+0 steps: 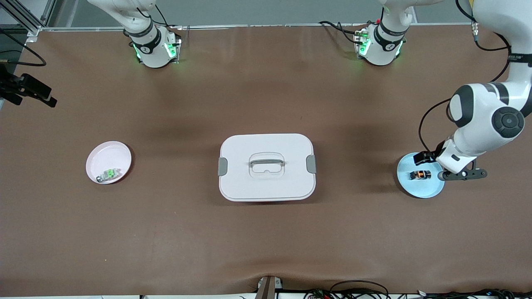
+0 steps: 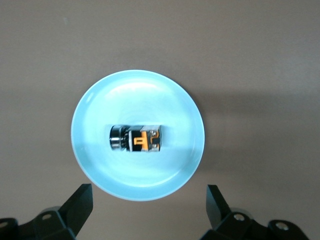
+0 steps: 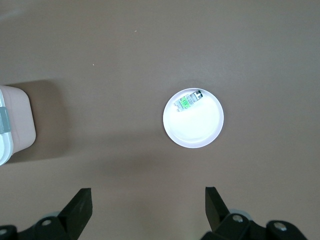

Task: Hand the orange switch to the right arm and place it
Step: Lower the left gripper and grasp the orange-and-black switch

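The orange switch [image 1: 420, 175] lies on its side in the middle of a light blue plate [image 1: 420, 192] at the left arm's end of the table. It is a tiny black block with an orange face, and it also shows in the left wrist view [image 2: 136, 138] on the blue plate [image 2: 92, 100]. My left gripper [image 1: 436, 164] hangs open and empty over the plate's rim, above the switch and not touching it; in its wrist view [image 2: 150, 200] the jaws stand wide apart. My right gripper [image 3: 148, 202] is open and empty, high over bare table.
A pink plate [image 1: 106, 154] at the right arm's end holds a small clear-and-green component [image 1: 109, 174]; both show in the right wrist view, plate [image 3: 200, 132] and component [image 3: 187, 101]. A white lidded box [image 1: 266, 182] with a handle stands mid-table.
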Tool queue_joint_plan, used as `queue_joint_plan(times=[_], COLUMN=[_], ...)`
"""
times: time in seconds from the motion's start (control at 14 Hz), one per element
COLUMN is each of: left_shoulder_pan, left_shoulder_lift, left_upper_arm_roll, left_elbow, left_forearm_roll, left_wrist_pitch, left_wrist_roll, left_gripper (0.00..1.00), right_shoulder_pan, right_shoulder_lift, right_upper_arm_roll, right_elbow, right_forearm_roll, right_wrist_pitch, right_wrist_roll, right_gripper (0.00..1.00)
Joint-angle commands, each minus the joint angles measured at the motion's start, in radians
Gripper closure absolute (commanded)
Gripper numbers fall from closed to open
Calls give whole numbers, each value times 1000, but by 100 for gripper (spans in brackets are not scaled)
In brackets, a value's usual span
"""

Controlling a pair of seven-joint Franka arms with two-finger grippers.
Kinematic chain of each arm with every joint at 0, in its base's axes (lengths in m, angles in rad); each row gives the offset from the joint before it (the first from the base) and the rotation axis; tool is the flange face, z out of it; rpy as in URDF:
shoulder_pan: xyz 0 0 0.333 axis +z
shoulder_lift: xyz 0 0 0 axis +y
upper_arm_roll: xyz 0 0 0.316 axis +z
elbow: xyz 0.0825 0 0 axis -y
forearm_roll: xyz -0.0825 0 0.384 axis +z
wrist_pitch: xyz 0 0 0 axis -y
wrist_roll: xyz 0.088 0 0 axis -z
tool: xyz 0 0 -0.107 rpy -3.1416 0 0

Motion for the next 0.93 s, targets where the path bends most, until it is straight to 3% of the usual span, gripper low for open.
queue_joint_plan(times=[0.0,0.21,0.86], left_shoulder_pan=[5,42,71], left_shoulder_lift=[40,92,185], left_upper_arm_roll=[-2,-5,-8], left_elbow=[0,0,0], left_forearm_roll=[26,92,89], left_wrist_pitch=[46,116,222], left_wrist_roll=[11,18,13], left_gripper=[0,0,0], right_shoulder_pan=[-8,-8,-10], right_shoulder_lift=[7,7,7], right_upper_arm_roll=[8,8,8], right_elbow=[18,18,20], right_forearm_roll=[-17,-17,-17], right_wrist_pitch=[-13,-13,-13], right_wrist_roll=[-7,-7,-7], right_gripper=[0,0,0])
